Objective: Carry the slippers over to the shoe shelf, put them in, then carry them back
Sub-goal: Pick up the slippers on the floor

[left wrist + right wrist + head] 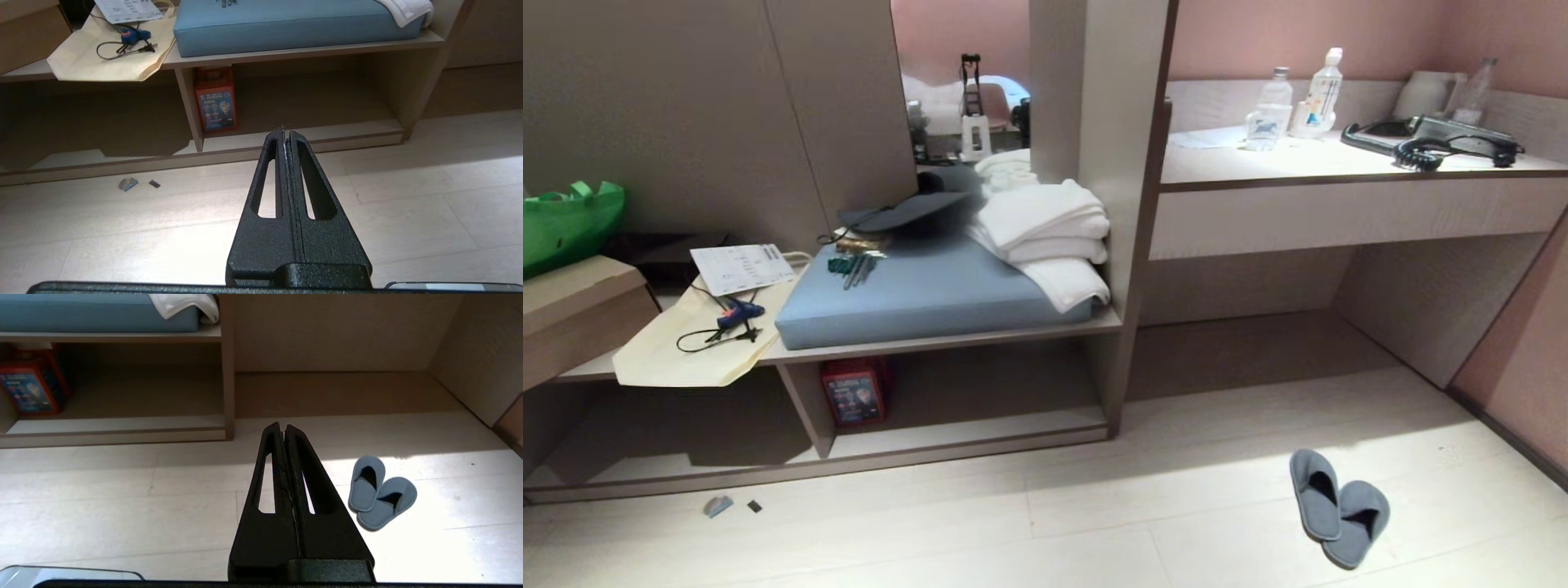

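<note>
The taupe bench unit (1111,245) is filling the left and middle of the scene, running along the far wall, and a pale desk counter (1347,175) is standing to its right. A blue cushion (923,294) is lying on the bench top, with folded white towels (1045,237) sitting on its right end and a dark hat (915,208) resting at its far edge. Left of the cushion a cream tote bag (698,343) is spreading over the bench, carrying a blue glue gun (737,313) and a printed sheet (742,268).

Below the cushion the shoe shelf (980,400) is standing open, the narrower of the two low cubbies, with a red box (854,392) leaning at its left end against the divider.

The slippers (1338,506) are lying on the pale wood floor (1094,523) in a patch of light, near and to the right, well apart from the shoe shelf, side by side and touching, toes pointing away from the viewer.

The left gripper (286,132) is hanging above the floor in front of the shelf, its fingers pressed together. The right gripper (282,426) is hanging above the floor just left of the slippers, fully closed and empty.

Two small scraps (719,506) are lying on the floor near the left cubby.
</note>
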Controlling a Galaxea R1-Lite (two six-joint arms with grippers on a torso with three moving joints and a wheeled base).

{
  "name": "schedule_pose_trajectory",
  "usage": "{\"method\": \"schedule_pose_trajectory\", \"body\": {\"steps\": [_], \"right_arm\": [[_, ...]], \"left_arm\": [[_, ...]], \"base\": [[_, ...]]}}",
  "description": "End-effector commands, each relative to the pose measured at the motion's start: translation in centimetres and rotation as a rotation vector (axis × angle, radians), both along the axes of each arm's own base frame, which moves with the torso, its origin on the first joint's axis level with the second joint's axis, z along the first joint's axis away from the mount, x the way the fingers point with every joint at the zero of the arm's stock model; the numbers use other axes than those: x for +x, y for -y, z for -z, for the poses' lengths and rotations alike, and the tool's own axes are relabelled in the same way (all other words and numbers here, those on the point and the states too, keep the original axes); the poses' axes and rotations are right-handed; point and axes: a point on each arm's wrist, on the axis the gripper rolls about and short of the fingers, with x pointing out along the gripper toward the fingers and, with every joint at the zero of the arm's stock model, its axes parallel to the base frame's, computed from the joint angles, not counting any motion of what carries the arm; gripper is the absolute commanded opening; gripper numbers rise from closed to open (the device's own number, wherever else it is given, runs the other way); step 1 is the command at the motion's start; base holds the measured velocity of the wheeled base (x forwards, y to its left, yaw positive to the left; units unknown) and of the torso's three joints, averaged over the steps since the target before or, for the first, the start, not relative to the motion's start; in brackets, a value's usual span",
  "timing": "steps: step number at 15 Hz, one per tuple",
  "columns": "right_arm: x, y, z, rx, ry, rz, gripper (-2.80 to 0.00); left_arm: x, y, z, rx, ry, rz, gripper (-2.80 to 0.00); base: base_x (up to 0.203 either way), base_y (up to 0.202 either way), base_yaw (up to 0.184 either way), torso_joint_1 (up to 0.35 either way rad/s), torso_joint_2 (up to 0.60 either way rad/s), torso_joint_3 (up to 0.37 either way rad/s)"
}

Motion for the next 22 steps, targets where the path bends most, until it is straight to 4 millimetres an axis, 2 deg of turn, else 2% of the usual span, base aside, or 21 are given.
{"method": "schedule_pose_trajectory", "body": {"steps": [1, 7, 12, 22], "right_arm": [[0.01, 0.00, -0.01, 0.000, 0.001, -0.001, -2.80], [0.01, -0.01, -0.01, 0.000, 0.000, -0.005, -2.80], [0.01, -0.01, 0.00, -0.002, -0.001, -0.003, -2.80], [0.01, -0.01, -0.01, 0.001, 0.001, -0.003, -2.80]], "left_arm": [[0.01, 0.00, 0.01, 0.000, -0.001, 0.000, -2.80], [0.02, 0.00, -0.01, -0.002, 0.004, 0.000, -2.80], [0.02, 0.00, -0.01, -0.002, 0.004, 0.000, -2.80], [0.02, 0.00, -0.01, -0.002, 0.004, 0.000, -2.80]], "base": [[0.197, 0.000, 0.003, 0.001, 0.01, 0.003], [0.182, 0.000, -0.001, 0.002, 0.00, 0.003], [0.000, 0.003, -0.009, 0.000, 0.00, 0.000], [0.001, 0.009, -0.165, 0.003, 0.00, 0.002]]}}
